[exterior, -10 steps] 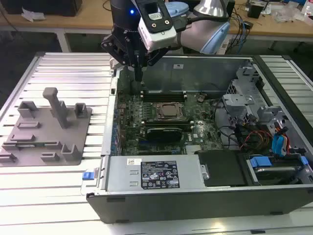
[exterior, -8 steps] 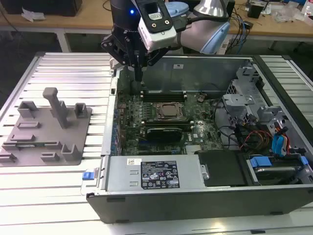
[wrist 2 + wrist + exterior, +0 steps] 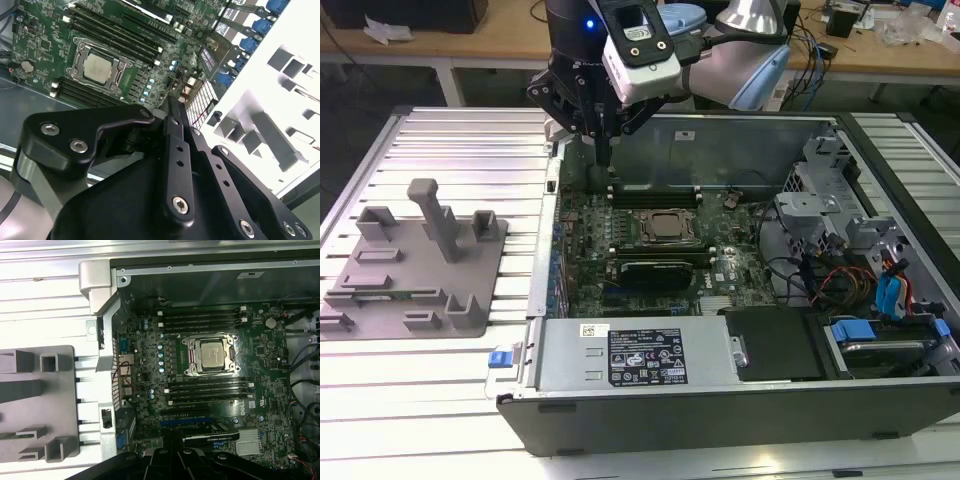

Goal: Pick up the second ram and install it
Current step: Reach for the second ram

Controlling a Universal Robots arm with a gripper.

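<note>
Black gripper [image 3: 171, 105] parts sit closest in the second wrist view, big and dark. Its two tips look pressed together, and I can see nothing held between them. In the exterior view the gripper hangs over the open computer case [image 3: 720, 420]. It is above the far corner of the green motherboard [image 3: 585, 240], on the exterior view's left.

Under it, the first wrist view shows a shiny square chip [image 3: 212, 354] in the middle of the board. Long dark slots [image 3: 202, 320] run along both sides of the chip. I cannot tell if any slot has a stick in it.

The second ram [image 3: 395, 294] looks to be the thin green strip lying in the grey fixture [image 3: 415, 270]. The fixture sits on the ribbed table [image 3: 460, 140], on the exterior view's left. The strip is small, so I am not fully sure. It is outside the case and well apart from the gripper.

I think the job is at the picking-up part, with the ram not yet grabbed. To do it well, the gripper should come straight down over the middle of the stick and squeeze its flat sides gently. It should lift straight up so the stick does not scrape the fixture. The stick is thin, so it could slip or bend if it tilts.
</note>
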